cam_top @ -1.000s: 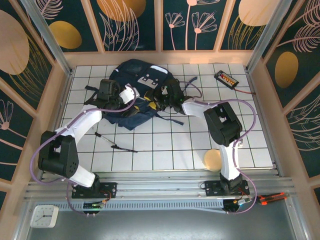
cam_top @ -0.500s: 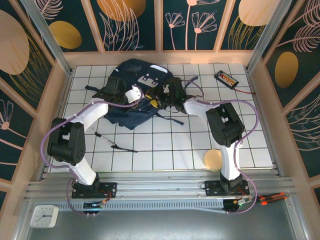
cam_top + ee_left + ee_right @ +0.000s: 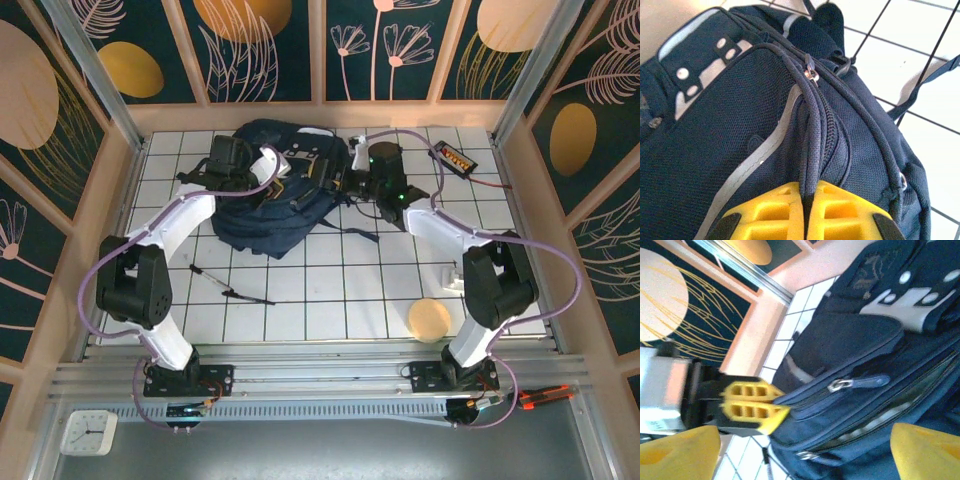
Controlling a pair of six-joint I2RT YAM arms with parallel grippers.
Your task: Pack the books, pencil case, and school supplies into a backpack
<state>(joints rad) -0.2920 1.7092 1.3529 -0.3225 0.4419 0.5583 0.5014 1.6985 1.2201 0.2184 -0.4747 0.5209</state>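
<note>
Backpack (image 3: 275, 205) job. As I read it, the step in hand is getting a compartment opened up so stuff can go in. The bag lies slumped between my two grippers, touching the left one.

My left gripper (image 3: 806, 202) is clamped on a raised ridge of fabric along the zip line, with the seam squeezed between its fingers. My right gripper (image 3: 805, 432) is spread wide and holding nothing. It faces the bag's side from the opposite end.

How I'd do it well:
- Treat the left pinch as the anchor. That soft cloth will probably bunch and slide if it slips.
- Bring the right gripper onto the zipper pull (image 3: 841, 385) just ahead of its fingers. I'd close on the blue tab, not the metal slider, and square up first because it's a small target.
- Drag along the zip track, away from the left gripper and low. Pull upward and I reckon the whole bag lifts.

Looks-wise, it's navy with a mesh-like weave. It has grey-white trim strips, a pale patch with round studs, and dark straps trailing off. Below the pull another zip line looks parted, with something pale inside. I can't tell how far it's open.

Smallest bit: something long, thin and dark (image 3: 228, 287) lies on the tiles, back toward my bases and nearer the left arm.
</note>
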